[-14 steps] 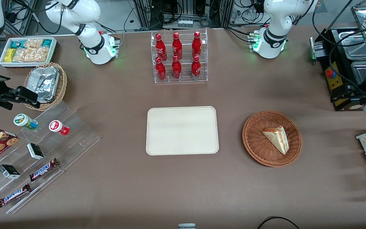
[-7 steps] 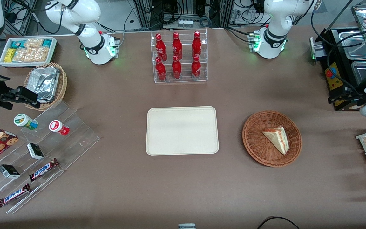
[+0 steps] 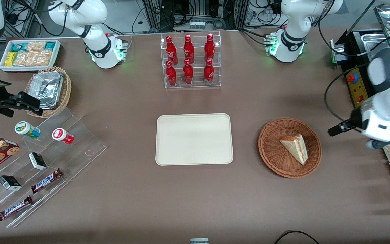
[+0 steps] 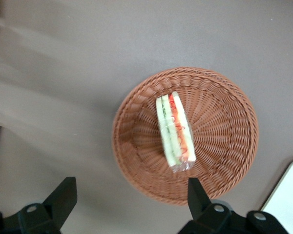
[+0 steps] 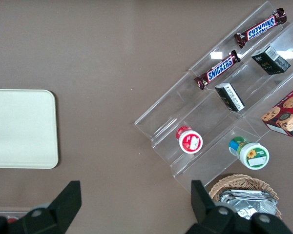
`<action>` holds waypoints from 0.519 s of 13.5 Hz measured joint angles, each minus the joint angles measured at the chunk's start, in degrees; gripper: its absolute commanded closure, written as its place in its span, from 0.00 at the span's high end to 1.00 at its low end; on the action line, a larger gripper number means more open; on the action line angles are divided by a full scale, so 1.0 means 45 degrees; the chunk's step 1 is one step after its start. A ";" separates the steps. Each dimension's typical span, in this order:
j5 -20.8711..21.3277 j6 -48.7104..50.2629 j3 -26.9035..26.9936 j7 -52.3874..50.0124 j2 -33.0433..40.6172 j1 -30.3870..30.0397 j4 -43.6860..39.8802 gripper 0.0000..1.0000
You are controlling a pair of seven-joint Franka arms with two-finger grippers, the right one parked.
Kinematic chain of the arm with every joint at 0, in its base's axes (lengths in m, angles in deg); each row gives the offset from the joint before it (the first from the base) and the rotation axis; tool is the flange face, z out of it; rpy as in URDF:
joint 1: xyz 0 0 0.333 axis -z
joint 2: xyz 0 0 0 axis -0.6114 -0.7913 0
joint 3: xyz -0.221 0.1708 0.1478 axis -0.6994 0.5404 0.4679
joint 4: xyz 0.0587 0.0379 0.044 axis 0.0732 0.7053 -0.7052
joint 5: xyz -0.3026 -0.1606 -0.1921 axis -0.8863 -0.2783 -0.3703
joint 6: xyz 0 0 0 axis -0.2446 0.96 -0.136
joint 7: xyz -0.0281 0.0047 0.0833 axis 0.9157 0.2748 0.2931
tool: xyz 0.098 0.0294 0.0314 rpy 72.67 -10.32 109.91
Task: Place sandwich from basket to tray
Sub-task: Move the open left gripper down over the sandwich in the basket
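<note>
Pincer (image 4: 129,195) of the left arm, wrist view: fingers (image 4: 63,197) spread wide, nothing between them, poised above the round reddish-brown wicker basket (image 4: 234,161). The triangular white-bread sandwich (image 4: 175,130), its red, orange and green filling edge upward, lies inside the basket. A corner of the flat cream rectangular tray (image 4: 289,195) shows beside the basket.

Front view: the pincer (image 3: 371,144) hangs toward the working arm's end of the brown counter (image 3: 195,200), beside the basket (image 3: 273,152); the sandwich (image 3: 296,147) rests in it, and the tray (image 3: 194,139) is bare. Step in hand, by judgement: approach. Next: centre over the sandwich, descend, close across its flat faces.
</note>
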 measured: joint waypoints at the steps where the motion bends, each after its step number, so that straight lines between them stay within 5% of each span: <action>1: -0.0011 -0.0662 -0.0084 -0.0701 -0.0003 0.0111 0.0478 1.00; 7: -0.0015 -0.3514 -0.0176 -0.3314 -0.0830 0.0876 0.2109 1.00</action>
